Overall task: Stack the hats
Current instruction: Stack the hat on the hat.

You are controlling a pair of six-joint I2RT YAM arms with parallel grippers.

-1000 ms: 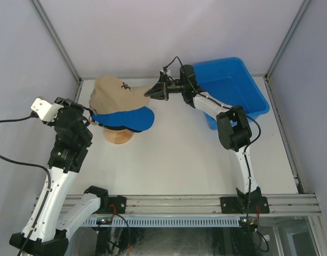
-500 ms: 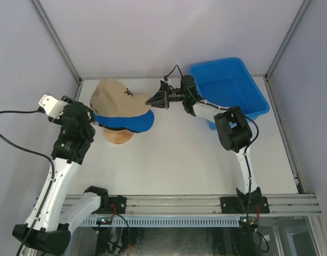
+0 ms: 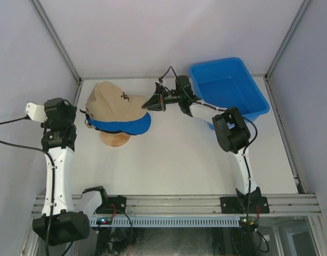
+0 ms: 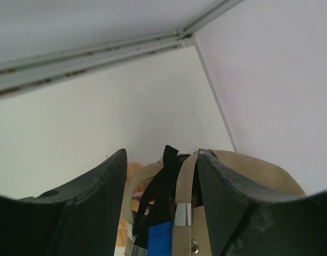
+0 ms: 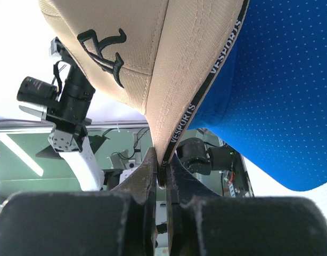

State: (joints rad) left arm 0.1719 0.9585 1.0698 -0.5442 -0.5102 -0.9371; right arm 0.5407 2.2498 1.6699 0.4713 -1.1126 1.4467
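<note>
A tan cap (image 3: 113,98) with a dark mark lies on top of a blue cap (image 3: 132,125), both on a round wooden head form (image 3: 114,140). My right gripper (image 3: 152,102) is shut on the tip of the tan cap's brim; the right wrist view shows the tan brim (image 5: 169,101) pinched between the jaws (image 5: 162,178), with the blue cap's brim (image 5: 280,90) beside it. My left gripper (image 3: 81,115) is open at the back of the stack. In the left wrist view its fingers (image 4: 161,154) stand either side of the tan strap (image 4: 184,192), a black strap (image 4: 162,186) and blue fabric (image 4: 159,239). Other caps are hidden.
A blue plastic bin (image 3: 230,63) stands at the back right, just behind the right arm. Grey walls close in the left, back and right of the white table (image 3: 179,160). The aluminium rail (image 3: 174,202) runs along the near edge.
The right gripper moved toward the near edge with the tan brim, and the cap stack sits slightly further left. The left arm swung its wrist leftward and lower at the stack's back.
</note>
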